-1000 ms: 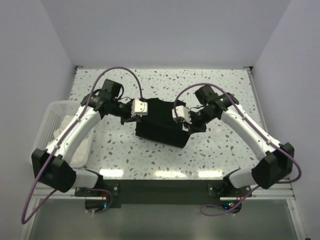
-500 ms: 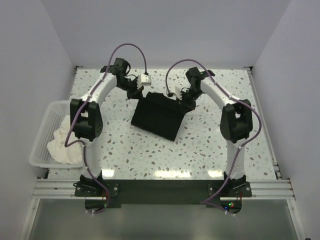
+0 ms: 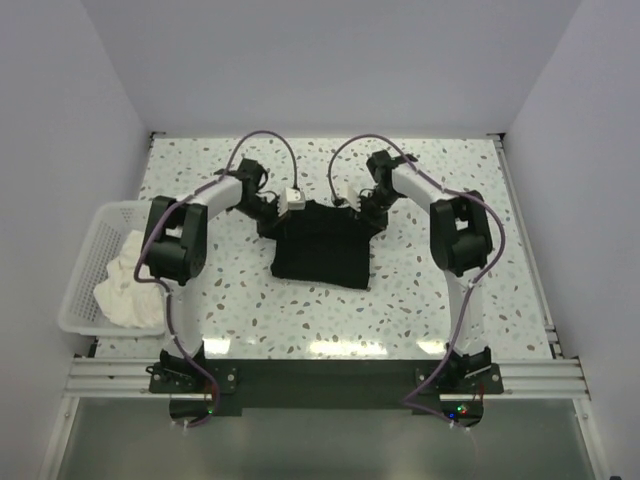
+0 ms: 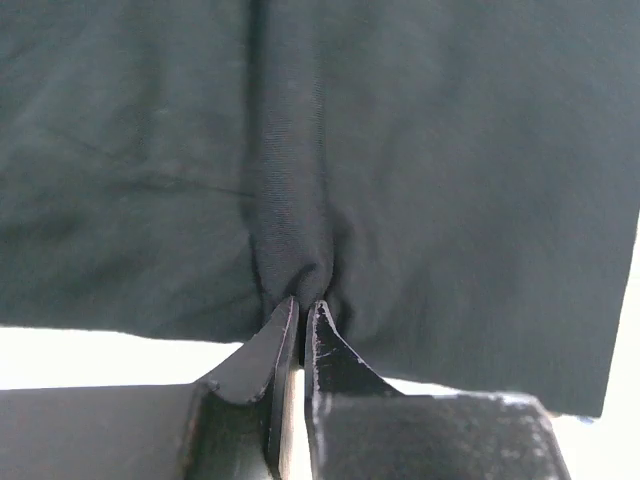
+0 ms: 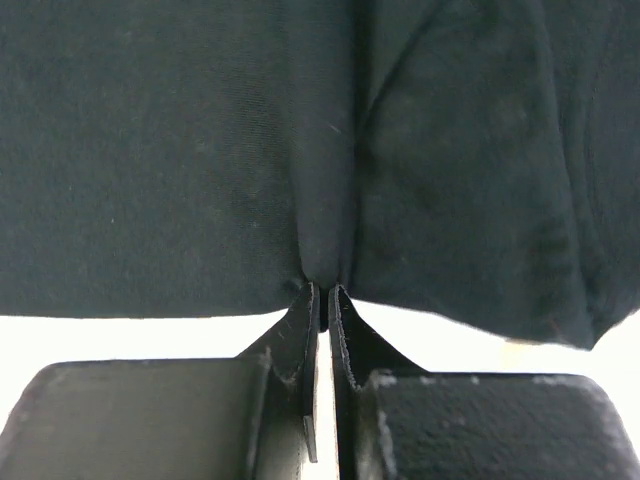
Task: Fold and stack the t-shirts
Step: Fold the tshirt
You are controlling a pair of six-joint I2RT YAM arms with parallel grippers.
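Observation:
The black t-shirt [image 3: 322, 247] lies folded into a rough rectangle on the middle of the table. My left gripper [image 3: 283, 210] is shut on its far left edge; in the left wrist view [image 4: 301, 305] the jaws pinch a fold of black fabric [image 4: 290, 200]. My right gripper [image 3: 362, 210] is shut on its far right edge; in the right wrist view [image 5: 323, 290] the jaws pinch a fold of the shirt [image 5: 320, 150]. A white t-shirt [image 3: 125, 285] lies crumpled in the basket at the left.
A white plastic lattice basket [image 3: 88, 250] stands at the table's left edge. The speckled tabletop [image 3: 440, 300] spreads around the shirt. White walls close in the back and both sides. A dark rail [image 3: 320, 375] runs along the near edge.
Both arms swung out to the far side with the shirt's edge, then came down close to the table. The black shirt now lies squarer and flatter than before.

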